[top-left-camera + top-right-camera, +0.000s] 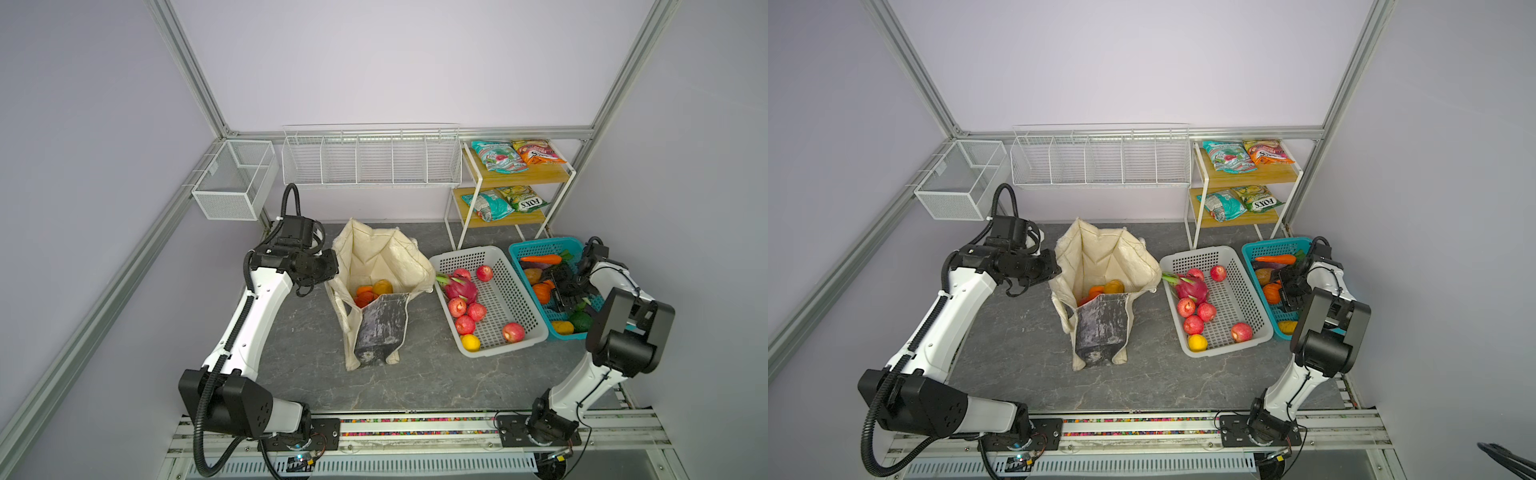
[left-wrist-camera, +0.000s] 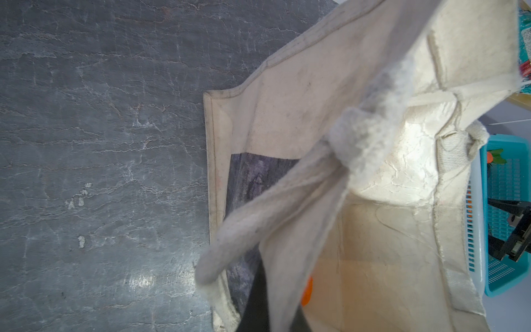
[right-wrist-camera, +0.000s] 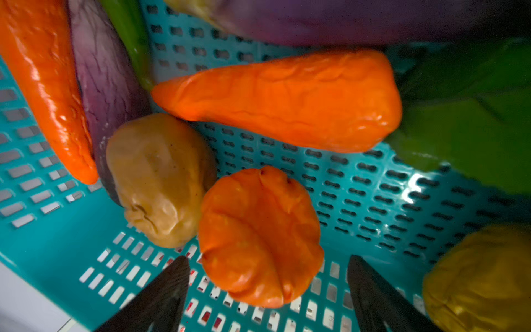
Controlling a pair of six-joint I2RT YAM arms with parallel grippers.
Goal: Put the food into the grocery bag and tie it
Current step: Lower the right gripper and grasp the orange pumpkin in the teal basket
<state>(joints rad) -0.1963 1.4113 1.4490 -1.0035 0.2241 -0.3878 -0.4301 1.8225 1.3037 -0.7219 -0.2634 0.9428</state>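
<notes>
The cream fabric grocery bag (image 1: 374, 253) stands upright near the middle of the dark grey marbled tabletop (image 1: 415, 374), a little toward its left edge. Its mouth gapes open, and its dark grey marbled panel (image 1: 382, 324) faces the near edge. At the bottom of the bag lie round orange toy fruits (image 1: 365, 296) and a yellow-brown fruit (image 1: 382, 286), pressed together.

The left gripper (image 1: 332, 275) sits at the bag's left rim with its jaws closed tight. In the left wrist view the rim fabric and a cream strap handle (image 2: 287, 207) run right up to it. It seems pinched on the bag there, though the pads themselves are hidden.

Just right of the bag, a white perforated plastic basket (image 1: 469, 252) holds red apples (image 1: 476, 311), a pink dragon fruit (image 1: 462, 286) and a yellow lemon (image 1: 470, 342).

Beside it, at the tabletop's right edge, a teal perforated plastic basket (image 1: 536, 246) holds a long orange carrot (image 1: 540, 259) among other toy vegetables. The right gripper (image 3: 268, 258) hangs inside this basket with its jaws spread wide, holding nothing. Its dark fingers (image 3: 166, 287) stand either side of a ribbed orange pumpkin (image 3: 258, 235), just clear of it. A tan potato (image 3: 161, 178) lies just beside the pumpkin.

At the far right corner, a white-framed wooden shelf rack (image 1: 519, 176) carries crinkly snack packets (image 1: 496, 156): teal and orange on top, teal and green below.
</notes>
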